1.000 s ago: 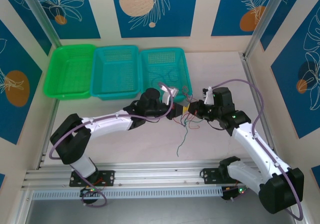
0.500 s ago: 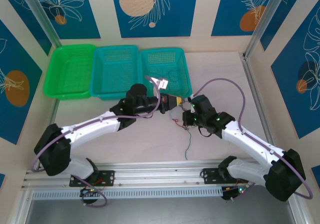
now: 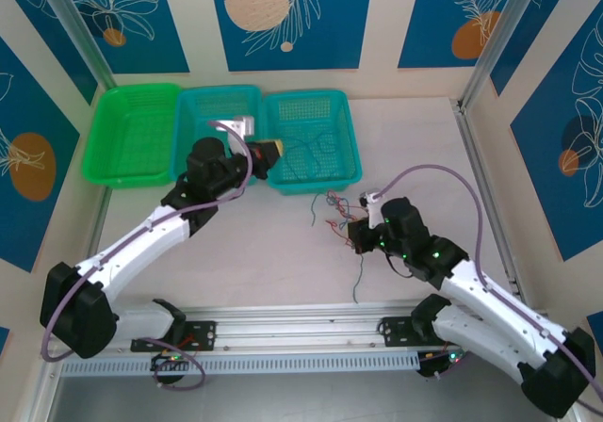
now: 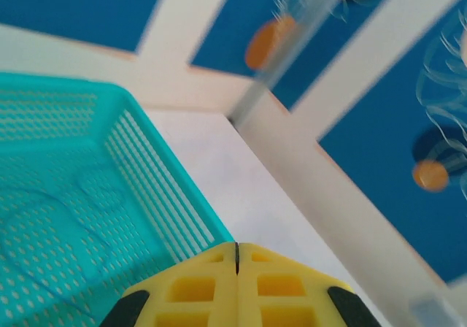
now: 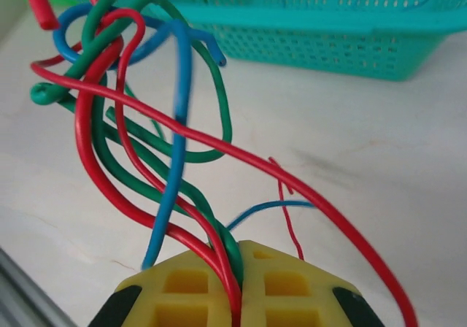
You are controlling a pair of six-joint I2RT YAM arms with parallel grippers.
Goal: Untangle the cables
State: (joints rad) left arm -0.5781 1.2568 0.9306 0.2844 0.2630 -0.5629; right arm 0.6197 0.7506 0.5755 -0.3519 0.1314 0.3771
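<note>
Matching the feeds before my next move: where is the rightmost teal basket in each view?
Top external: basket at back centre, last on the right in a row of three.
Left wrist: basket on the left side, its corner just above the shut left gripper.
Right wrist: basket along the top, behind the cables pinched in the right gripper.
Shared landmark: the pale table bordering the basket.

Left arm stretches far and left, left gripper closed; right gripper, near-centre, pinches the cables.
</note>
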